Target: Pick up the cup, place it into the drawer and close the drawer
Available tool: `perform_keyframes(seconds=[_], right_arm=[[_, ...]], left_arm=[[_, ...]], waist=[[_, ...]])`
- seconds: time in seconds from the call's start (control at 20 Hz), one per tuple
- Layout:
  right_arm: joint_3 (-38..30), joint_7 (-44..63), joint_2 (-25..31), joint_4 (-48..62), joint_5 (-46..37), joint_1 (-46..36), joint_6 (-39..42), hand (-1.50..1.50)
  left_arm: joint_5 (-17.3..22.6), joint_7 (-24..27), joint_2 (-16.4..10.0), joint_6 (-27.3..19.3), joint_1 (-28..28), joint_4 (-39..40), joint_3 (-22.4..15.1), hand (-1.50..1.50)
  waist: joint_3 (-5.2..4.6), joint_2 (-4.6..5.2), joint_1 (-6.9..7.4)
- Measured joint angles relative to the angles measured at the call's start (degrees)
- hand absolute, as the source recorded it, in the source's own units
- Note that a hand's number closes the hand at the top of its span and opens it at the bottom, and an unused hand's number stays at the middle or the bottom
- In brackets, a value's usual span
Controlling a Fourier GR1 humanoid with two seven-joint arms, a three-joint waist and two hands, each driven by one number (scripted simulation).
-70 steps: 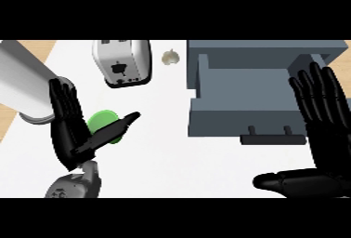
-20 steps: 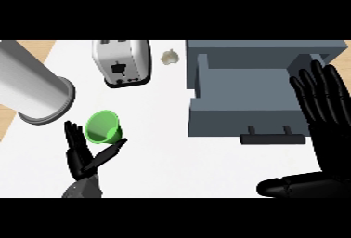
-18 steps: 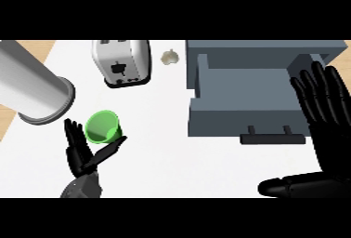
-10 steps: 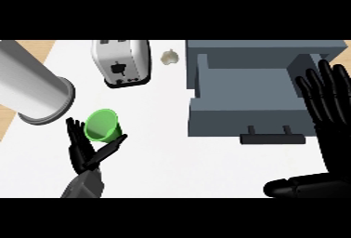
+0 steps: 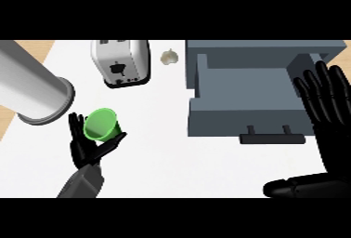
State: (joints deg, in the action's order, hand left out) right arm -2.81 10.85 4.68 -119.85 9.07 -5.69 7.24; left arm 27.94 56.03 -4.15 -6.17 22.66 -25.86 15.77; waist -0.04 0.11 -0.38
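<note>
The green cup (image 5: 103,124) is at the counter's left, tilted so its open mouth shows. My left hand (image 5: 86,149) comes up from below it, fingers on its left side and thumb on its right, still open round it. The grey drawer (image 5: 250,100) stands pulled open at the right, nothing inside it, with its black handle (image 5: 273,138) on the near front. Beyond the drawer's right side, my right hand (image 5: 329,109) rests open with fingers up and its thumb (image 5: 302,187) low by the view's edge.
A large grey cylinder (image 5: 31,93) lies just up and left of the cup, close to my left hand. A silver toaster (image 5: 122,62) and a small pale garlic-like bulb (image 5: 168,56) sit at the back. White counter (image 5: 171,158) stretches between cup and drawer.
My left hand has slid lower under the cup, still open round it, and the cup now shows its mouth. The right hand has drifted slightly to the right.
</note>
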Motion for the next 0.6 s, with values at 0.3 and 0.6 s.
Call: perform_keyframes(seconds=[0.3, 0.6], right_arm=[[1.19, -0.79, -0.77, 0.75, -1.46, -0.19, -0.45, -1.5], [0.1, -0.03, -0.1, 0.08, -0.46, -0.47, -0.22, -1.5]], left_arm=[[-0.38, 3.47, 0.55, 5.38, 1.57, 4.49, 0.17, 1.5], [-1.51, 6.07, 0.36, 4.75, 2.46, 4.43, 0.45, 1.5]], waist=[[-0.02, 0.08, -0.16], [-0.01, 0.05, -0.12]])
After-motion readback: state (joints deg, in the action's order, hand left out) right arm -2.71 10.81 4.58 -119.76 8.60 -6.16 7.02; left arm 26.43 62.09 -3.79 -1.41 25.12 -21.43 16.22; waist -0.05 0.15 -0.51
